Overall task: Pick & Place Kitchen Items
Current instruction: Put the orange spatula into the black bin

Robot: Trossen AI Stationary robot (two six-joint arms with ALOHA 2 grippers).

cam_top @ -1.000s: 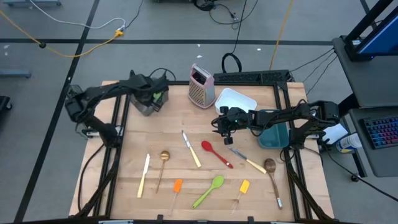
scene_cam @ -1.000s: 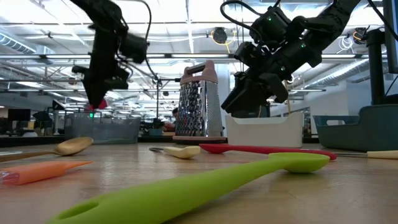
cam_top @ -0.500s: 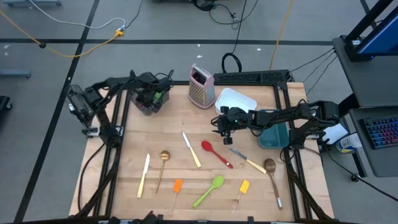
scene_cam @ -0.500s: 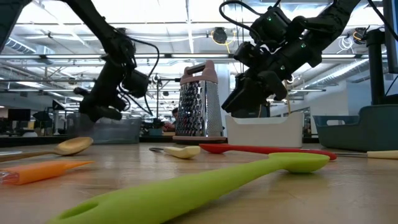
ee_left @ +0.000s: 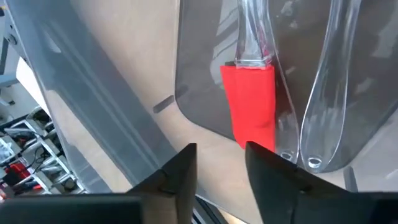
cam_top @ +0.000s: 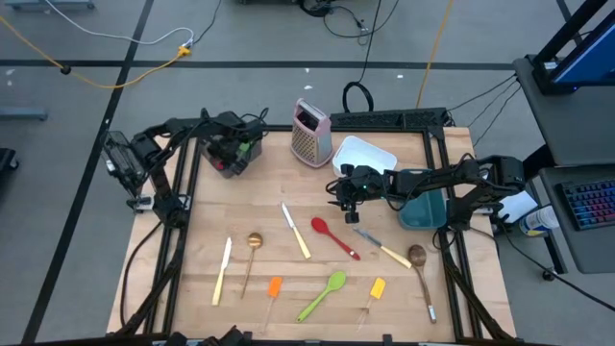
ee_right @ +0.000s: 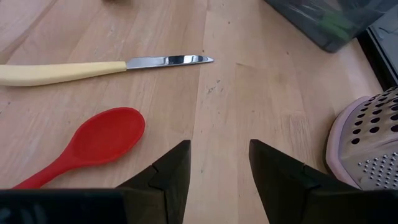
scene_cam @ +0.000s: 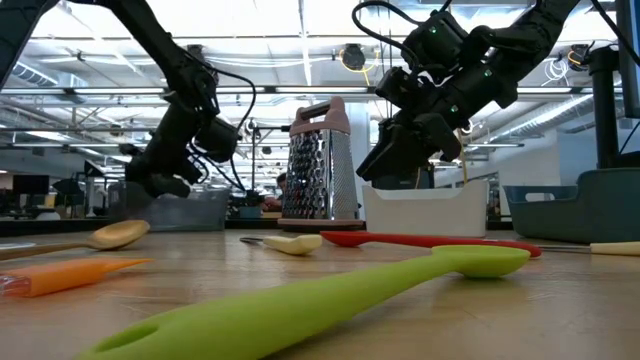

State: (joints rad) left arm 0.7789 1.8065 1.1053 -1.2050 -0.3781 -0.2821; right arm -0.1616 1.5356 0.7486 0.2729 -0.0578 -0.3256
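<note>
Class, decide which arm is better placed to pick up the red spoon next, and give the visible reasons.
Probably the right. Its open gripper hovers close to the red spoon, which shows to the left in its wrist view. The left gripper is over the grey container at the far corner.

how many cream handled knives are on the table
3: one near the left edge, one mid-table beside the red spoon, one at the right by the wooden spoon. More could be hidden in the grey container.
</note>
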